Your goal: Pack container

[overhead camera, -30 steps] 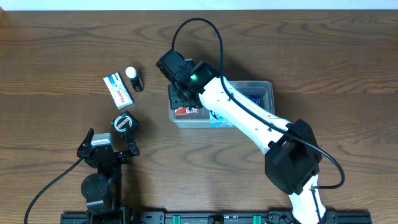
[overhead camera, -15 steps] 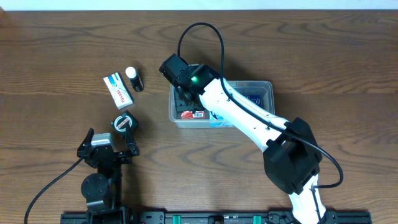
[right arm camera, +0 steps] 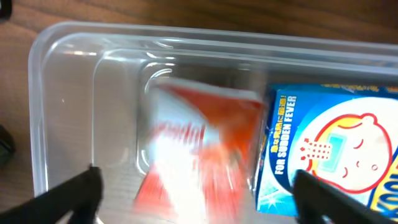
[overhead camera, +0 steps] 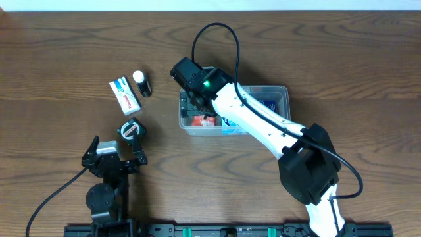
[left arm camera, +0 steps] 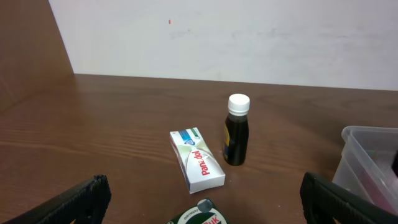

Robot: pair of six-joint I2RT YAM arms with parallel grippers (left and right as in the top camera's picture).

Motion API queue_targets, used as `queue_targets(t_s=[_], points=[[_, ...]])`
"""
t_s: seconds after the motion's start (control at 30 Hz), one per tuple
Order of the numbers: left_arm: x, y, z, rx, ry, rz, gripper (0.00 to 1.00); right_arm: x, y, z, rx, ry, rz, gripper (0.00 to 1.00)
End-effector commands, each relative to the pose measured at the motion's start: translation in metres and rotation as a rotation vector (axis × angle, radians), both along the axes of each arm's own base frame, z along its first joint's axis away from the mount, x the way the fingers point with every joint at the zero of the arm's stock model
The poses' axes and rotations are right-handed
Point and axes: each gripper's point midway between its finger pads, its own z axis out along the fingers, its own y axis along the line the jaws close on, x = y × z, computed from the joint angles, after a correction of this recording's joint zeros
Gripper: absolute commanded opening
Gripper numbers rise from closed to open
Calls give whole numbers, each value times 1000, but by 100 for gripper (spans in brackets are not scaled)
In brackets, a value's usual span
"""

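Note:
The clear plastic container (overhead camera: 284, 92) sits at the table's centre. Inside it are a blue fever-patch carton (overhead camera: 266, 105) and a red and white box (overhead camera: 200, 120) at the left end. My right gripper (overhead camera: 197, 105) hovers over that left end, open. In the right wrist view the red box (right arm camera: 199, 149) is blurred between my wide-apart fingers (right arm camera: 81, 193), beside the blue carton (right arm camera: 336, 137), within the container's wall (right arm camera: 62, 37). My left gripper (overhead camera: 117, 141) is open and empty near the front left.
A white Panadol box (overhead camera: 125, 95) and a dark bottle with a white cap (overhead camera: 142, 83) lie left of the container. A squarish green tin (overhead camera: 130, 129) sits just ahead of the left gripper. All three also show in the left wrist view: box (left arm camera: 198, 160), bottle (left arm camera: 236, 130), tin (left arm camera: 198, 214).
My right gripper moved slightly right, over the container's left end, and its jaws opened. The red and white box now sits loose in the container. The left arm has not moved.

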Motion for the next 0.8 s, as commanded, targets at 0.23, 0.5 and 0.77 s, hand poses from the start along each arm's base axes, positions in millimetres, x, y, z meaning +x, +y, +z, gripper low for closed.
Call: queue_targets(t_s=[0.23,0.5,0.77], points=[[-1,-2,-15,-2,46,-11,98,17,-7,0,-9,-41,-4,98],[-1,-2,-15,-2,46,-11,98,45,-65,55,-7,-101,-29,99],[-1,-2,-15,-2,46,-11,98,66,-201,96,-122,-113,-215,99]])
